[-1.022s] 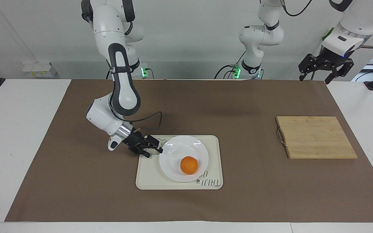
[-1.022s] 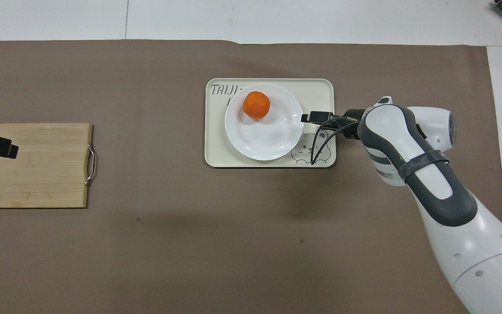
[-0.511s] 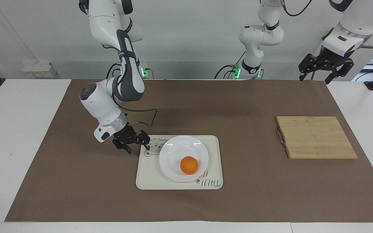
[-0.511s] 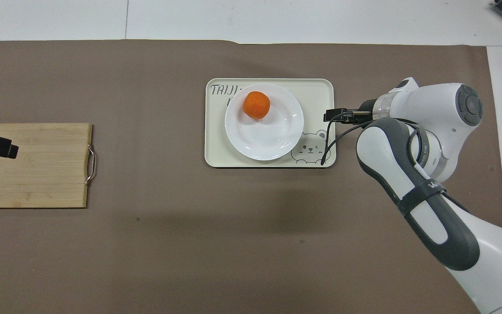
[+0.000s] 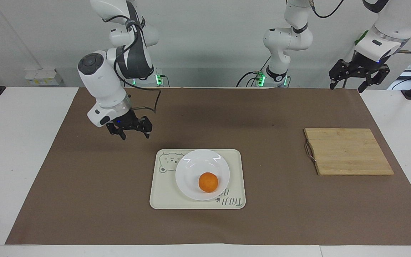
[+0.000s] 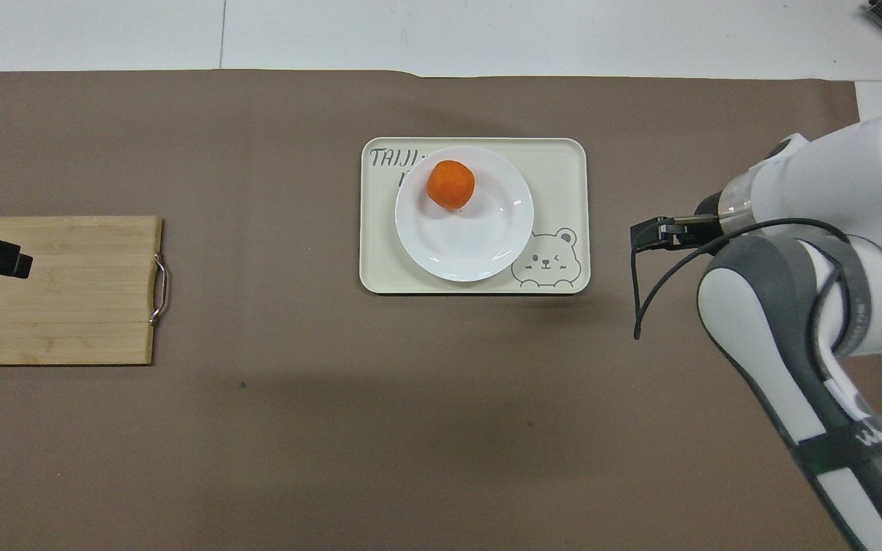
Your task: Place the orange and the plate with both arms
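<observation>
Orange (image 5: 208, 182) sits in the plate (image 5: 196, 165), on the part of the dish farther from the robots. The plate rests on a cream tray (image 5: 234, 162), covering some of the lettering printed along the tray's farther edge; a bear drawing shows bare at the tray's corner nearer the robots, toward the right arm's end. The tray lies about mid-table on a brown mat (image 5: 84, 200). Right gripper (image 5: 129, 132) hangs in the air over bare mat, off the tray's corner toward the right arm's end, touching nothing; its fingers point down, parted, with nothing between them. From overhead the same gripper (image 6: 651, 233) shows beside the tray's short edge, clear of it, a black cable looping below it. Right arm is bent, its elbow up by the wall. Left gripper (image 5: 359, 75) is raised at the left arm's end of the table, near the mat's corner closest to the robots, fingers spread and empty; that arm waits. A wooden board (image 5: 348, 151) with a metal handle lies flat on the mat toward the left arm's end, well apart from the tray, the handle on its edge facing the tray.
</observation>
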You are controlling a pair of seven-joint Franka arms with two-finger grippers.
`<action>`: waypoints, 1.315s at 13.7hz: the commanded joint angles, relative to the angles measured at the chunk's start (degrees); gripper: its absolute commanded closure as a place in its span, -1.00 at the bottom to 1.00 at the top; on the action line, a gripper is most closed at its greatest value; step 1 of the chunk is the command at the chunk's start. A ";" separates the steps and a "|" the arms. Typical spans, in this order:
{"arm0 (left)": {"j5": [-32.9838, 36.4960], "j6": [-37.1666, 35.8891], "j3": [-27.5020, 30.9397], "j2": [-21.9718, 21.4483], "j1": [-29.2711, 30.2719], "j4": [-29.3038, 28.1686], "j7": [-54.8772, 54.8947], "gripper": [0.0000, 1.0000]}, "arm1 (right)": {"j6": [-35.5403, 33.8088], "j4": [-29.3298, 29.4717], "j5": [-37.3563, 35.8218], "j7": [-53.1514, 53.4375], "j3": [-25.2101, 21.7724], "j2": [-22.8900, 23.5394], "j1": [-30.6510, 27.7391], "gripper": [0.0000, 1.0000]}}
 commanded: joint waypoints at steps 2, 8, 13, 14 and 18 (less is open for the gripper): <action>0.47 -0.88 -0.24 -0.52 0.40 0.17 -0.10 -1.00 | -8.89 -0.17 -3.10 1.69 0.43 -7.30 -2.15 -1.00; 0.47 -0.88 -0.24 -0.43 0.40 0.17 -0.10 -1.00 | -22.78 7.20 -6.09 1.34 0.52 -10.92 -4.26 -1.00; 0.47 -0.88 -0.24 -0.43 0.40 0.17 -0.10 -1.00 | -26.05 11.00 -5.92 1.43 -0.45 -12.15 -4.88 -1.00; 0.47 -0.88 -0.24 -0.43 0.40 0.17 -0.10 -1.00 | -26.31 11.00 -5.74 0.99 -0.97 -12.24 -4.88 -1.00; 0.47 -0.88 -0.24 -0.52 0.40 0.17 -0.10 -1.00 | -26.32 11.61 -6.26 0.73 -1.50 -12.33 -4.97 -1.00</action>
